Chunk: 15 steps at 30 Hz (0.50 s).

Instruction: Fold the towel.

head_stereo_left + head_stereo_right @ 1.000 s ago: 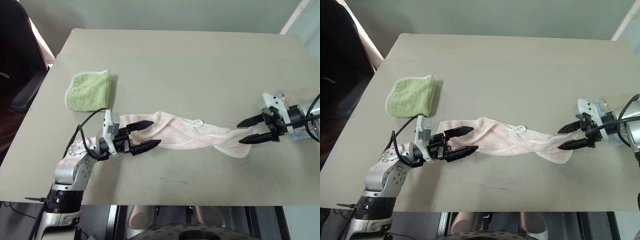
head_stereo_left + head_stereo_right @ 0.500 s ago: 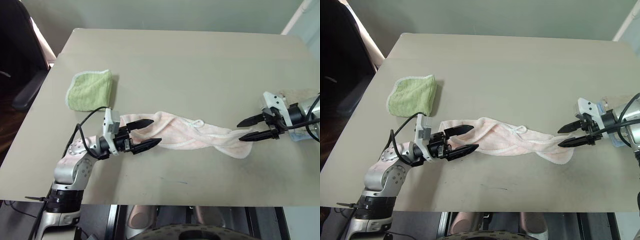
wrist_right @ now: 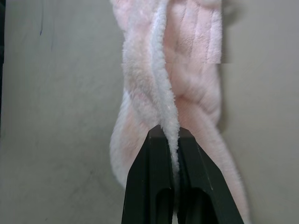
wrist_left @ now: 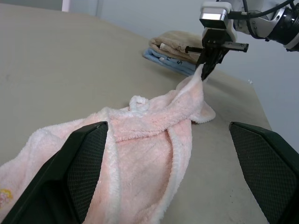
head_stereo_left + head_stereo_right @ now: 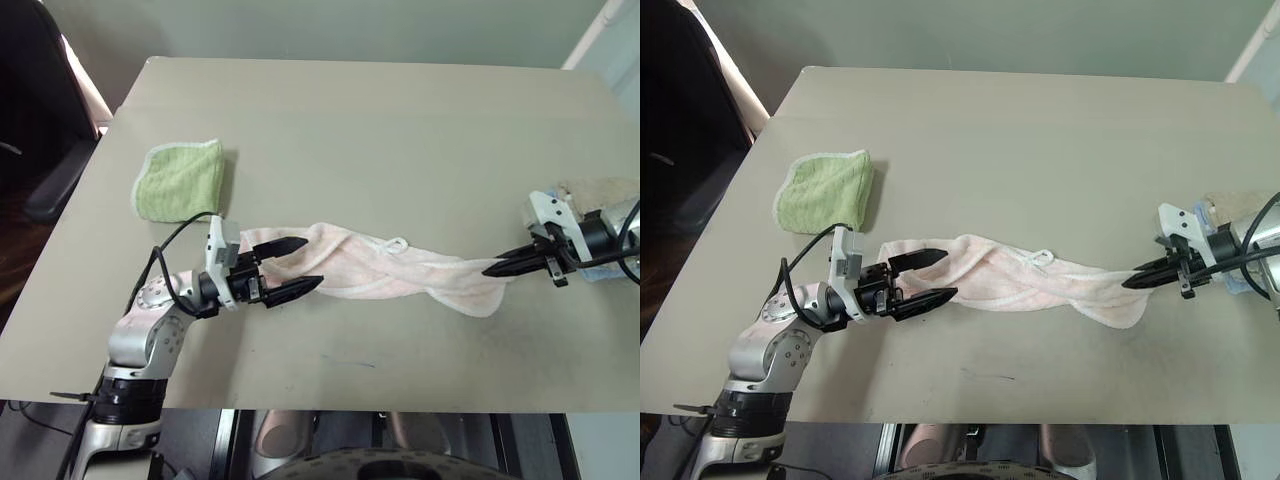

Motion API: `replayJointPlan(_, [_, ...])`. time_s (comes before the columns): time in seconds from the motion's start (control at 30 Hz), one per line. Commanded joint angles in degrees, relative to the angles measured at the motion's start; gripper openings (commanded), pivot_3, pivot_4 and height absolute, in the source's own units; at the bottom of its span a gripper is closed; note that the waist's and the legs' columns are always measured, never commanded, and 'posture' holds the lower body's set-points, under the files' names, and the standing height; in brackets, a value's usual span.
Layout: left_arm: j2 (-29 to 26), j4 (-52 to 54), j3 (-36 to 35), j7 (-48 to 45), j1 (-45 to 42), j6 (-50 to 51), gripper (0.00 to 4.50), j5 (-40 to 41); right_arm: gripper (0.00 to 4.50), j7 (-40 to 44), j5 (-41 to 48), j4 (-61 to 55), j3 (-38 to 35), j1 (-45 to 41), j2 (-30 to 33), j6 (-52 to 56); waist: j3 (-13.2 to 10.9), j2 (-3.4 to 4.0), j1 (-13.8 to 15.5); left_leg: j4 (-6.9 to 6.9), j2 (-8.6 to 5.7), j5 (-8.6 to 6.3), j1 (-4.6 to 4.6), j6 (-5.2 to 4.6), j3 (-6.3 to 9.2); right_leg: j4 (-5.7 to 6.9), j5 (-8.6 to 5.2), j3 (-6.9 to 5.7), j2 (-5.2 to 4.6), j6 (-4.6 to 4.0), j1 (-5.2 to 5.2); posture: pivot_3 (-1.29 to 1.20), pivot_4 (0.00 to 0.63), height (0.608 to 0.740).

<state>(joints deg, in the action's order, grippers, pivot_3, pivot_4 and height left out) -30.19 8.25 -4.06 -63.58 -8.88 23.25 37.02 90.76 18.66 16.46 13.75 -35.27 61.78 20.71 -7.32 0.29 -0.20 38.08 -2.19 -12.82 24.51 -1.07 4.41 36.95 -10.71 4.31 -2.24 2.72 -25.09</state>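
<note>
Perhaps office: office chair [image 5: 40,130], table [image 5: 400,120]

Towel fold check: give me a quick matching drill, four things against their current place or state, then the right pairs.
Things:
1. towel
2. left gripper
3. right gripper
4. green cloth

States:
A. folded, lying alone near the table's left edge
B. open, fingers either side of one towel end
C. twisted, stretched across the table between both grippers
D. shut on the towel's white edging

Pairs: 1-C, 2-B, 3-D, 4-A
</note>
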Motion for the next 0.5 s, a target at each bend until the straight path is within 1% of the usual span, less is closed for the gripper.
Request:
replayJointPlan(0.03, [0.37,-0.48,-0.75,-0.09,-1.49,-2.00,4.50,-0.18,0.03,-4.36,4.22,-6.02,-7.88,-2.35,-0.48,4.49,0.00,0.00,0.00,0.00,0.00,0.00,-0.01,0.00,0.00,0.00,0.00,0.00,0.00,0.00,0.00,0.00,0.150,0.728])
replayJointPlan(0.17, [-0.06,-2.82,-0.95,-0.38,-3.10,-2.91,4.50,-0.88,0.03,-13.52,8.77,-16.15,-16.85,-1.10,-1.95,11.05,0.00,0.00,0.00,-0.02,0.01,0.02,-0.02,0.05,0.01,0.00,0.00,-0.01,0.00,0.00,0.01,0.00,0.150,0.728])
replayJointPlan(0.27, [-0.69,-4.13,-0.65,-1.22,-3.79,-3.26,4.50,-1.54,0.03,-20.95,11.61,-21.48,-22.63,-1.42,-4.05,15.73,0.00,0.00,0.01,0.00,0.00,0.03,0.00,0.06,0.00,-0.02,-0.01,-0.01,0.00,0.01,0.01,0.00,0.150,0.728])
replayJointPlan(0.37, [-0.94,-5.29,-0.27,-1.76,-4.71,-3.18,4.50,-1.90,0.03,-26.83,12.35,-25.83,-25.65,-1.47,-5.36,18.26,0.00,0.00,0.04,0.01,-0.02,0.03,0.02,0.06,0.01,-0.04,-0.02,-0.01,0.00,0.03,0.00,0.00,0.150,0.728])
replayJointPlan(0.5, [-1.07,-7.15,0.69,-3.08,-5.99,-3.37,4.50,-3.15,0.03,-31.86,11.90,-29.71,-26.35,-2.58,-6.15,19.20,0.00,0.00,0.05,0.01,-0.01,0.01,0.03,0.03,0.02,-0.04,-0.01,-0.01,-0.01,0.05,-0.01,0.00,0.150,0.728])
